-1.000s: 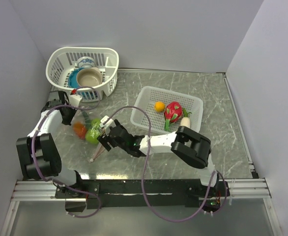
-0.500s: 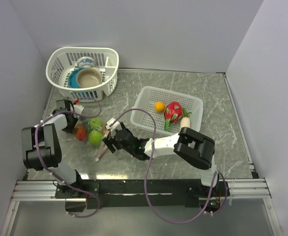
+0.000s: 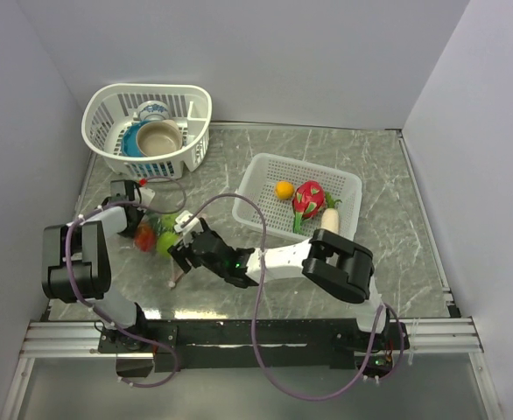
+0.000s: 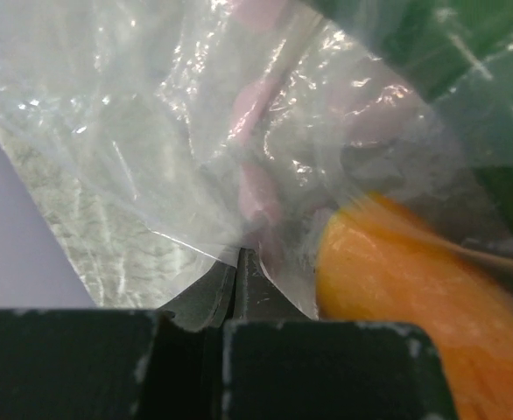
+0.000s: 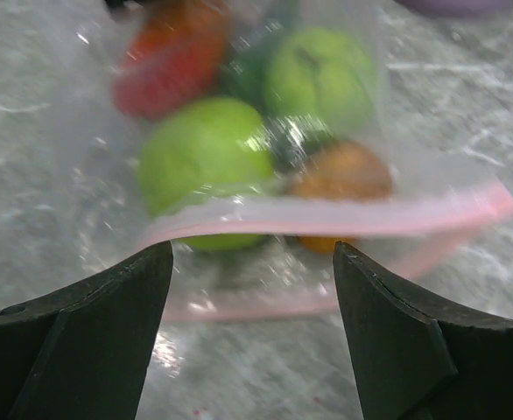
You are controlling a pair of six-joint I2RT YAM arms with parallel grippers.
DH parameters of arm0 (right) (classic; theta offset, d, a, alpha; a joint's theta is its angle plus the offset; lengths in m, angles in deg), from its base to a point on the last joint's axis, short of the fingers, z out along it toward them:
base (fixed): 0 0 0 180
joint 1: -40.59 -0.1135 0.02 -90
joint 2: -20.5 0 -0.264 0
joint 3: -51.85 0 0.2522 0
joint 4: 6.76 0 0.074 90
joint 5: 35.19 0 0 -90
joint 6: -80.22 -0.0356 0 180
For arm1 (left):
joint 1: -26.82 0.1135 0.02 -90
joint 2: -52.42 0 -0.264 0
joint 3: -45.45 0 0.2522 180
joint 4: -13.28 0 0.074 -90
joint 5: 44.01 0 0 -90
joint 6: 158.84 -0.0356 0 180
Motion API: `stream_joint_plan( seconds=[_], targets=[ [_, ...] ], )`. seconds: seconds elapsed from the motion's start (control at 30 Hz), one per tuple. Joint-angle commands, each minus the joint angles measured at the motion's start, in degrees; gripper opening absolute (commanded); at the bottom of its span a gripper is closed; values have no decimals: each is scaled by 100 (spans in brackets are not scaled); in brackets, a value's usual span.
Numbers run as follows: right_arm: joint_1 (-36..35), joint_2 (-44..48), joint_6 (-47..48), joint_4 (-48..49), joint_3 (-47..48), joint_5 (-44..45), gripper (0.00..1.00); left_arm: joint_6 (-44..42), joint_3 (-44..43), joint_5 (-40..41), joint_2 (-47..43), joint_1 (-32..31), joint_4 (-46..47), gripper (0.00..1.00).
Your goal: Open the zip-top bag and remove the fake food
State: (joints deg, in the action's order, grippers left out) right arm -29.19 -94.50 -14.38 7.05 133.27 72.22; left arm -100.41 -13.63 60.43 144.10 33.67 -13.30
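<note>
The clear zip-top bag [image 3: 155, 237] lies at the table's left with its pink zipper strip [image 3: 177, 269] toward me. In the right wrist view the strip [image 5: 326, 215] gapes open over green round fruits [image 5: 204, 153], a red-orange piece [image 5: 169, 57] and an orange piece [image 5: 340, 175]. My right gripper [image 3: 183, 248] is open just before the mouth, its fingers [image 5: 108, 324] either side of the strip, touching nothing. My left gripper [image 3: 139, 213] is shut on the bag's far edge [image 4: 239, 249], beside an orange piece [image 4: 397, 289]. A dragon fruit [image 3: 308, 198], an orange [image 3: 284, 189] and a white oblong [image 3: 330, 219] lie in the rectangular basket [image 3: 265, 166].
A round white basket [image 3: 108, 105] with bowls and a cup stands at the back left, close behind the left gripper. The rectangular basket sits right of centre. Side walls stand close on the left and right.
The left arm has moved down at the bag's far edge. The right gripper has barely moved, staying open at the bag's mouth.
</note>
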Motion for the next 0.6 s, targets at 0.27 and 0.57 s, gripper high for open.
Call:
stream_joint_plan(
  seconds=[0.27,0.57],
  targets=[
    [-97,-444,-58,406,670,-448,83,468,-12,-204,-335,-334,-529,1],
    [-80,-953,135,267,1223,-932,93,459,-64,-407,-326,-430,-713,1]
  ],
)
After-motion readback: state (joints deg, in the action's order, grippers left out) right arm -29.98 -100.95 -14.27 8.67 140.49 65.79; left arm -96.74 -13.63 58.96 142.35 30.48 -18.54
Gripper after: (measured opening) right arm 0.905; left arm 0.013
